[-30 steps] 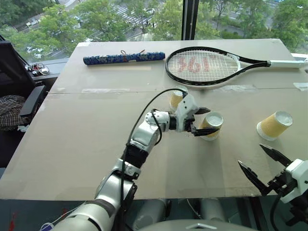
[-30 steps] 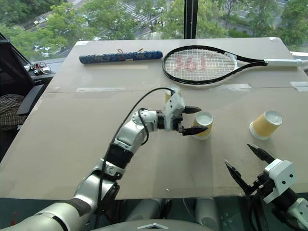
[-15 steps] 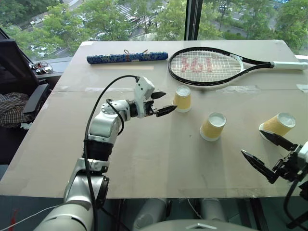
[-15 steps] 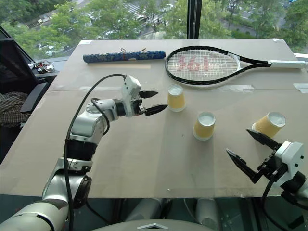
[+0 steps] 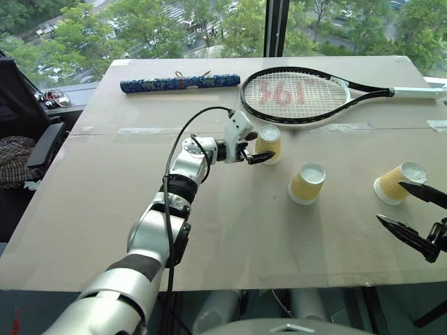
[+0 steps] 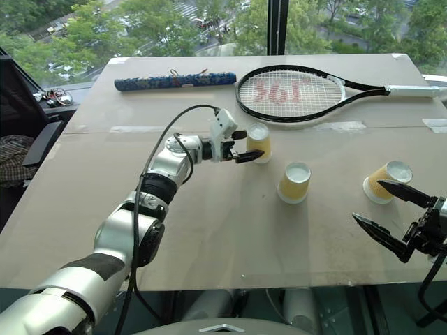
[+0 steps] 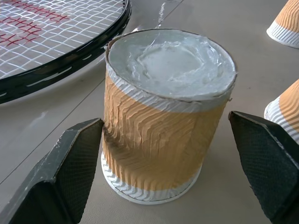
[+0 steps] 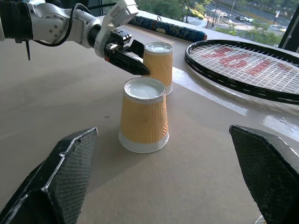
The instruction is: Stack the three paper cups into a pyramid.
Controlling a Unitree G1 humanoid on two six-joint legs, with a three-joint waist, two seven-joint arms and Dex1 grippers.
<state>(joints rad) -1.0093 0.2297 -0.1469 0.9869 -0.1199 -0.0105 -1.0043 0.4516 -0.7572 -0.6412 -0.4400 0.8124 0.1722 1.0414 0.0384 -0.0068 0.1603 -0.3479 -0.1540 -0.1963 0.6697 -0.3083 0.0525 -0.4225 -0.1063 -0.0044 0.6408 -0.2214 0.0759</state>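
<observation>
Three paper cups stand base up on the tan table [image 5: 126,209]. The first cup [image 5: 271,139] is just in front of the racket, and my left gripper [image 5: 262,150] is open around it. In the left wrist view one finger [image 7: 70,163] touches this cup's [image 7: 163,140] side and the other finger [image 7: 266,154] stands a little apart. The second cup [image 5: 307,183] stands alone at the middle. The third cup [image 5: 397,183] is at the right, and my right gripper [image 5: 390,201] hangs open just on its near side, one fingertip overlapping it in the picture.
A black tennis racket [image 5: 297,96] lies at the back of the table, its handle [image 5: 418,91] pointing right. A blue rolled sleeve [image 5: 179,84] lies at the back left. A dark chair [image 5: 31,139] stands off the table's left edge.
My left gripper left the middle cup, pulled back to the left, then reached forward and now straddles the cup by the racket. My right gripper rose towards the right cup. The head view shifted.
</observation>
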